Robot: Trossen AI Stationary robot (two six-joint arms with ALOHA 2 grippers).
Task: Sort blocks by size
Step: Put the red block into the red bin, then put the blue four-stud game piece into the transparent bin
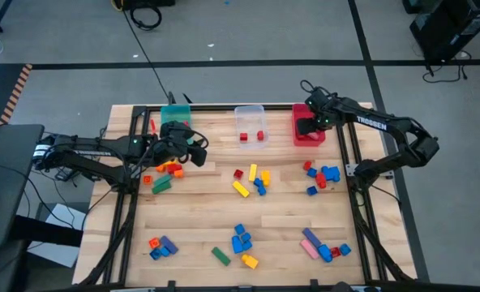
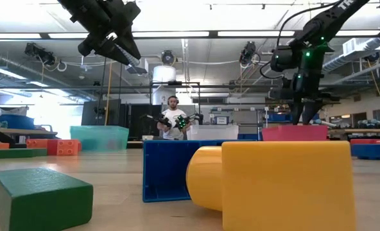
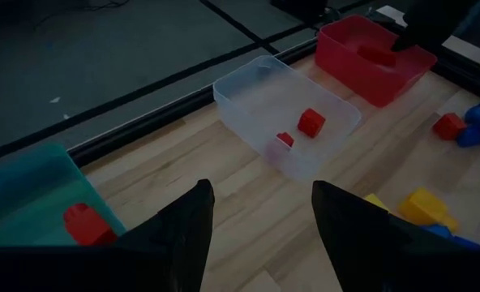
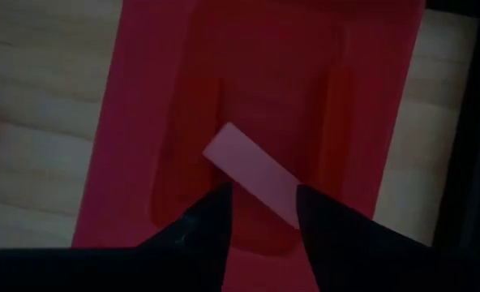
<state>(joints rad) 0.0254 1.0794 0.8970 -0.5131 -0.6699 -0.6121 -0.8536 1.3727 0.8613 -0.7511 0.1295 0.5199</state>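
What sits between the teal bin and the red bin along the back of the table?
The clear bin, with two small red blocks in it. The high view shows it between the teal bin and the red bin; the left wrist view shows it too.

The two dark six-joint arms are black, with black cables; the right arm point(image 1: 386, 130) has white "TROSSEN" lettering and green lights.

Wooden counter point(image 1: 289, 219), black frame rails along edges. Three bins in row at far edge: teal bin point(image 1: 175, 113), clear bin point(image 1: 250, 122), red bin point(image 1: 307, 130). Black cable point(image 1: 143, 49) across grey floor. Person point(image 2: 172, 119) standing in room beyond.
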